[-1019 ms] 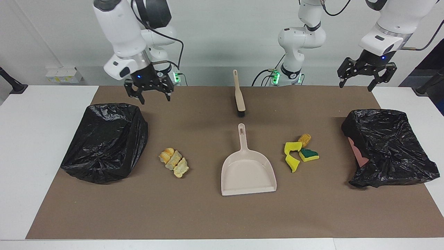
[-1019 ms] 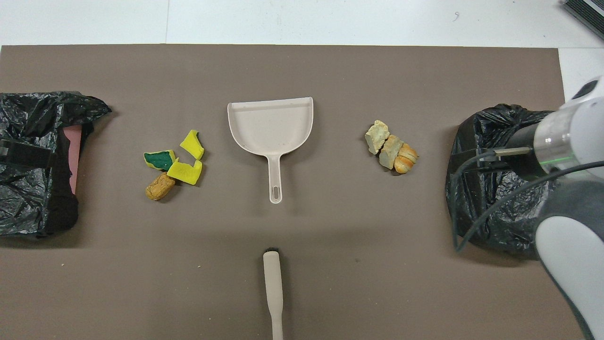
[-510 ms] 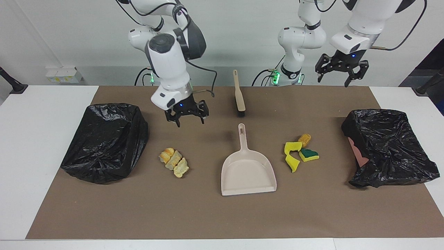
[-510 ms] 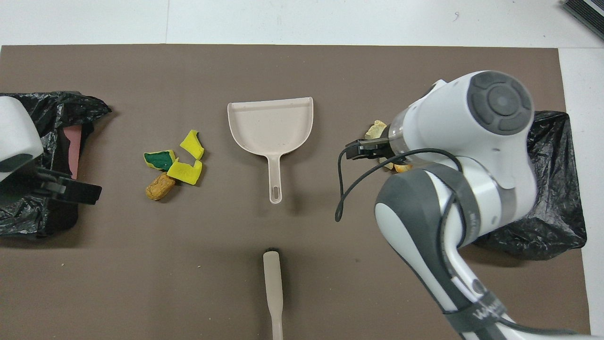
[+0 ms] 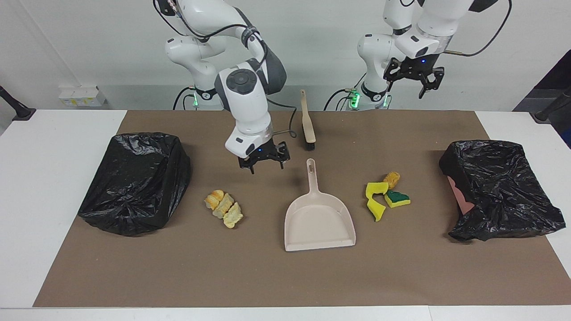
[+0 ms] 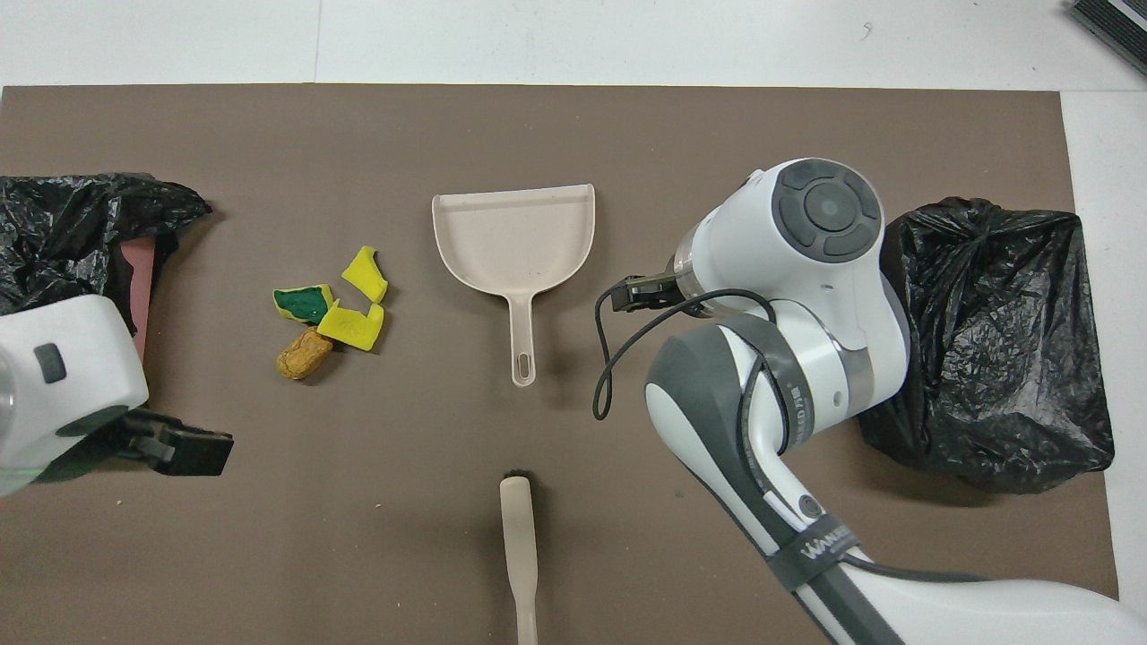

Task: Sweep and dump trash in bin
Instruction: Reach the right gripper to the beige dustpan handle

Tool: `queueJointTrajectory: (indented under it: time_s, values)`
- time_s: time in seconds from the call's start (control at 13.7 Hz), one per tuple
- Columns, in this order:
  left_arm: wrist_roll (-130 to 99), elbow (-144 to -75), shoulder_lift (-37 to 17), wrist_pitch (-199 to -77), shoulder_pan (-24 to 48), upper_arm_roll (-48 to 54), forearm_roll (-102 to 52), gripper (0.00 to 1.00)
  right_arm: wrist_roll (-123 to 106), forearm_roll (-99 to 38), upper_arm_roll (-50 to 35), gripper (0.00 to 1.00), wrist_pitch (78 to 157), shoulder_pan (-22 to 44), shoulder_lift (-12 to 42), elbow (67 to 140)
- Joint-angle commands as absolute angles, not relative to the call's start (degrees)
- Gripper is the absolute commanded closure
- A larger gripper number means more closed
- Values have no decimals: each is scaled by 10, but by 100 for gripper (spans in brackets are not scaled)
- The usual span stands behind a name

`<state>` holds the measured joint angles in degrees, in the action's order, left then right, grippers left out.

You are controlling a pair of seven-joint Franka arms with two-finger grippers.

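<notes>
the right gripper (image 5: 264,163) is hanging with its jaws spread and empty just left of centre in the facing view, low over the brown mat (image 5: 267,276) beside the dustpan handle (image 5: 312,171), probably lining up to take the dustpan (image 5: 319,223), which is lying flat with its open mouth toward the bottom of the frame, ready to receive scraps. the left gripper (image 5: 415,80) is hovering high at the upper right, jaws spread too, holding nothing, likely heading for the brush (image 5: 307,120) lying at the top centre of the desk (image 5: 58,187). the trash is sitting unswept in two heaps on either side of the pan: pale chunks (image 5: 224,208) at its left, yellow and green sponge pieces (image 5: 384,198) with an orange-brown lump (image 5: 392,179) at its right. a black-lined bin (image 5: 134,183) is waiting at the left edge and another bin (image 5: 499,187) at the right, one for each heap.
</notes>
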<state>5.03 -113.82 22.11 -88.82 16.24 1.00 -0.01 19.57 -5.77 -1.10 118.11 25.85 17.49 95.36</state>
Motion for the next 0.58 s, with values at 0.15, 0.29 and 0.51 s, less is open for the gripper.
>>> queueJointTrajectory:
  time_s: [0.15,0.29,0.51]
  values:
    - [-5,-1210,273,-911,215,4,1,0,250,-59,-19,0,1200,306,272,868]
    - [-12,-1220,280,-911,222,4,0,0,258,-55,-18,0,1215,329,290,866]
    - [-12,-1220,280,-911,222,4,-1,0,256,-42,-21,0,1218,343,298,866]
